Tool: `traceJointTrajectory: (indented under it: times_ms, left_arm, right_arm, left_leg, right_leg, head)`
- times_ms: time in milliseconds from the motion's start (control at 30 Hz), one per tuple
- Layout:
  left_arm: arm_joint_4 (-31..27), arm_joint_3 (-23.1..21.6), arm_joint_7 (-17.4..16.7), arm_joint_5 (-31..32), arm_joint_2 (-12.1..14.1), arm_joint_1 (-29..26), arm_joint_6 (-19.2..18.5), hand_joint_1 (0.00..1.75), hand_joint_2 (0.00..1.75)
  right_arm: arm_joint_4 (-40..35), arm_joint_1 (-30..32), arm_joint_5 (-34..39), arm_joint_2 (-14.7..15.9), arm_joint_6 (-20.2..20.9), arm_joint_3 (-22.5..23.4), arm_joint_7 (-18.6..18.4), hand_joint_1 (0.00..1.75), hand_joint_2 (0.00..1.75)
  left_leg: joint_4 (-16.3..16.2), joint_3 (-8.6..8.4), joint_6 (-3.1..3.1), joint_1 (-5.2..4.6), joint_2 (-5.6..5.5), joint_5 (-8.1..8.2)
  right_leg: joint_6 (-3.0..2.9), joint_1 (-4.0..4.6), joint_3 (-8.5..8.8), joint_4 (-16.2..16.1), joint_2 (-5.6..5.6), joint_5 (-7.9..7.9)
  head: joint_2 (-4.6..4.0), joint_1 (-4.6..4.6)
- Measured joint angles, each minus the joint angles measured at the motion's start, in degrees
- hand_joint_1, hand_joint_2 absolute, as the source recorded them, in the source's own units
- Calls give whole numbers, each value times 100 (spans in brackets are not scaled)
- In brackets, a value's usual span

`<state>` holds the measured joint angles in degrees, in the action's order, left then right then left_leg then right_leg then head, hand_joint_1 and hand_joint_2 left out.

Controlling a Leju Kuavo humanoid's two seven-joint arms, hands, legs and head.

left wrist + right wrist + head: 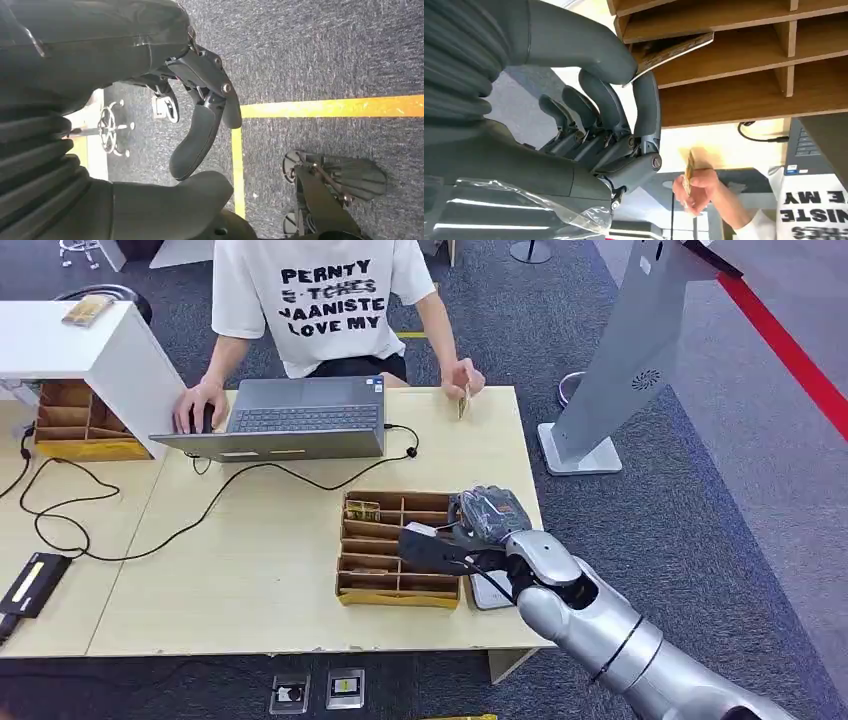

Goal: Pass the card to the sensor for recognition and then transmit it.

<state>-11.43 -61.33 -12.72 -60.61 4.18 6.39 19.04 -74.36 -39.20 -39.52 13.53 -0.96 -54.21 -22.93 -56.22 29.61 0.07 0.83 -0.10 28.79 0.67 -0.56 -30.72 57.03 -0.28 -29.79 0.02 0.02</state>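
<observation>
My right hand (pixel 490 518) hovers over the right end of the wooden divider tray (pixel 372 595) on the table. In the right wrist view my right hand (pixel 614 125) pinches a thin card (pixel 674 50) between thumb and a finger, just at the tray's compartments (pixel 744 60). A small white flat device (pixel 490 592) lies on the table beside the tray, partly under my forearm. My left hand (pixel 200 125) hangs over the carpet, fingers apart, holding nothing.
A person in a white shirt (pixel 320 300) sits at the far side with one hand on a mouse beside a laptop (pixel 290 420), the other holding up a card (pixel 463 400). Another card (pixel 362 510) lies in the tray. A grey kiosk stand (pixel 620 370) rises to the right.
</observation>
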Motion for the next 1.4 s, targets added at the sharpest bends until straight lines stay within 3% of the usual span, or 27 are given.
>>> traceJointTrajectory:
  times_ms: [100, 200, 600, 1000, 1400]
  left_arm:
    - [0, 0, 11, 0, 9, 0, -4, 77, 175]
    - [0, 0, 11, -2, 17, 0, -9, 75, 175]
    - [0, 0, 11, -4, 20, -1, -24, 77, 175]
    - [0, 0, 9, -103, 17, -4, 37, 77, 175]
    - [0, 0, 9, -66, 17, -4, 2, 79, 175]
  right_arm:
    - [-2, 0, 2, 0, 0, 0, -9, 159, 175]
    - [-13, 0, 13, 4, 2, 0, -20, 175, 175]
    - [-225, 14, 109, 31, -297, 105, -85, 175, 175]
    - [-1200, 138, -199, 136, -663, 529, -492, 175, 175]
    - [-1914, 339, -420, 291, -951, 968, -551, 175, 175]
  left_leg:
    - [0, 0, 0, 0, 0, 0]
    - [0, 0, 0, 0, 0, 0]
    - [0, 1, 0, 0, 1, 0]
    - [-1, -2, 0, 0, 2, 0]
    - [-1, -4, 0, 0, 7, 0]
  right_leg:
    - [0, 0, 0, 0, 0, 0]
    - [0, 0, 0, 0, 0, 0]
    - [0, 0, -1, 0, 1, 0]
    - [0, 0, -1, 0, 2, 0]
    - [0, 0, -1, -1, 5, 0]
  head:
    - [0, 0]
    - [0, 0]
    - [0, 0]
    - [0, 2]
    - [0, -2]
